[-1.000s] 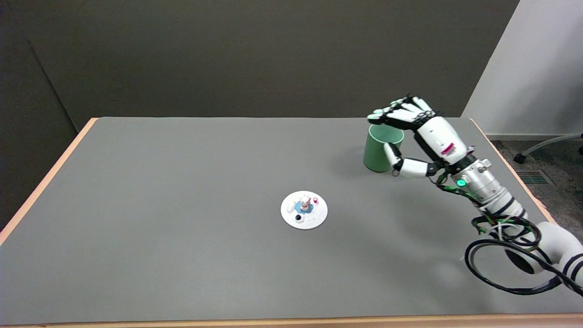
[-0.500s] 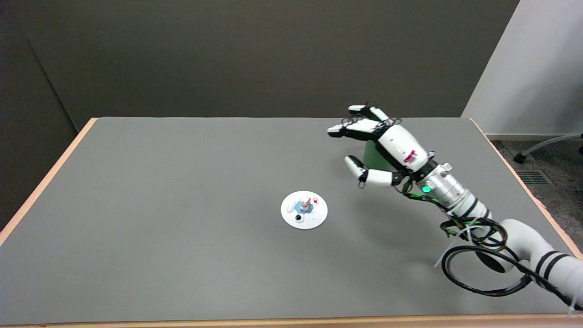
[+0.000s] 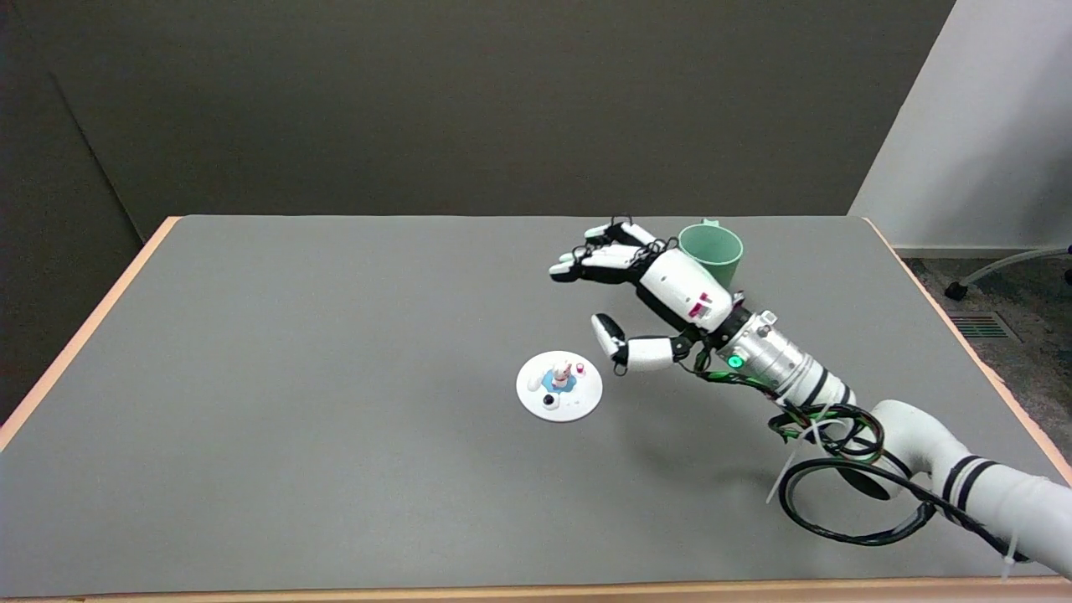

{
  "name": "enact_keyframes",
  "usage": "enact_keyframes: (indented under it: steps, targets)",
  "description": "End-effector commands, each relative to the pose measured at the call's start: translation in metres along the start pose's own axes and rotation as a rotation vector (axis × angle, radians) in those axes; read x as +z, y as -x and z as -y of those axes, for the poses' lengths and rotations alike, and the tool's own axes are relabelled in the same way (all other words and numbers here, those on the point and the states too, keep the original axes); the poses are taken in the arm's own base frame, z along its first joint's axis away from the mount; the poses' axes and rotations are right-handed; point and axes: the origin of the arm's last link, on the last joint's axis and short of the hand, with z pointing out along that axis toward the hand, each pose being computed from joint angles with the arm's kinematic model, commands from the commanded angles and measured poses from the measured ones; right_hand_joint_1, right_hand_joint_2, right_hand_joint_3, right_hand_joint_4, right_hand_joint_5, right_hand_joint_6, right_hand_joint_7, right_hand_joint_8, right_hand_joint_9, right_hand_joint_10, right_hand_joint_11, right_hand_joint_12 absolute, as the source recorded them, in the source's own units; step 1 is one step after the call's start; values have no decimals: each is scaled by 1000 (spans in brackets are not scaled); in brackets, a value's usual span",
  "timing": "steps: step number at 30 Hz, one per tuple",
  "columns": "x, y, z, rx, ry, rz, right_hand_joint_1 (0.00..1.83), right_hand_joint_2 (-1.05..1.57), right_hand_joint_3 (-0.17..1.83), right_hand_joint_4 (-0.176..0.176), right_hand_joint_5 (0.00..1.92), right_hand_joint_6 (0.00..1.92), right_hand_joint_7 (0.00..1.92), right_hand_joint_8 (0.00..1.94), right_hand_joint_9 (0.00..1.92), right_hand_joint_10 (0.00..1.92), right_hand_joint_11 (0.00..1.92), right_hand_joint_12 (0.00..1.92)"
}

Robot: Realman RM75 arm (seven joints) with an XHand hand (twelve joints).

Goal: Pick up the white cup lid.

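1. the white cup lid (image 3: 559,386) lies flat on the grey matte counter (image 3: 293,402), a thin disc with small raised figures on top.
2. the right hand (image 3: 641,293) has swung left from the cup over the last second and now hovers just right of the lid, fingers spread, holding nothing; the approach looks nearly done.
3. the green cup (image 3: 713,254), smooth and tapered, stands uncovered behind it.
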Motion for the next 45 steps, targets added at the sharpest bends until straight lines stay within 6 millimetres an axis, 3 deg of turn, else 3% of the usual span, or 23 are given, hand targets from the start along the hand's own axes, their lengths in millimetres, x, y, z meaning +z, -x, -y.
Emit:
enact_keyframes:
  steps: [1,23,45]
  targets:
    - [14,31,4,19,-14,91,818,812,1031,24,584,205,555,151,532,170,83,765]
    - [2,58,-11,15,37,194,817,799,1039,25,576,207,549,153,511,168,85,751]
    - [-1,78,-3,41,32,247,811,795,1025,22,604,209,587,162,513,167,87,733]
